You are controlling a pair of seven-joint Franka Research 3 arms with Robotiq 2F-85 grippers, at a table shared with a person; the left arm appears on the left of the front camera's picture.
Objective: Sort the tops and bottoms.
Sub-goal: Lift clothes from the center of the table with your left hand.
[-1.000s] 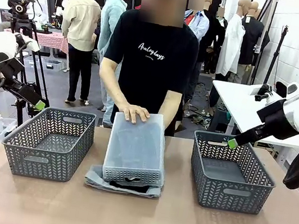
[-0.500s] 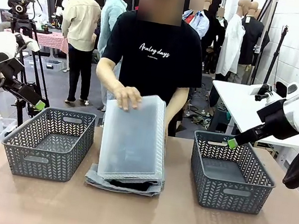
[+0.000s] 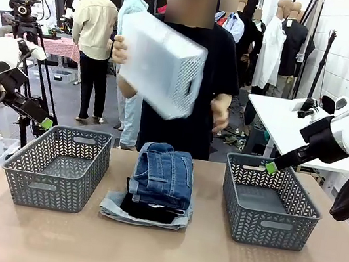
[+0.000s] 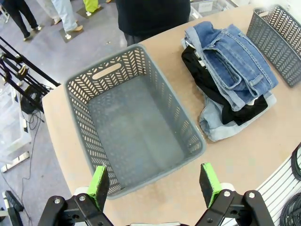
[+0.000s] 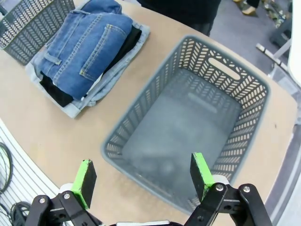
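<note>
Sorting is not yet started, as far as the pictures show. All garments lie in one pile in the middle of the table (image 3: 154, 257), between the two baskets. The dark blue denim (image 3: 163, 174) is on top, folded. Under it is the black top (image 3: 142, 210), and at the very bottom the pale shorts (image 3: 112, 212) touch the table. A thin white edge (image 4: 257, 100) shows between the layers. I judge it is the striped top, but it is too much covered to be sure.

The left basket (image 3: 24, 155) and the right basket (image 3: 298, 190) are both empty, so all four pieces are left to move. Which basket is for tops I cannot tell.

The left gripper (image 4: 154, 182) hovers over the near edge of the left basket with jaws fully apart and nothing between them. The right gripper (image 5: 143, 178) hangs over the right basket in the same way, wide open and empty. Both are well apart from the pile.

The person at the far side holds a translucent box (image 3: 162, 62) tilted in the air, high above the pile, with one hand (image 3: 119, 49) on its side. The box and the arms may be in the way of a reach from above. Also, the denim covers the other pieces, so I think it must go first.
</note>
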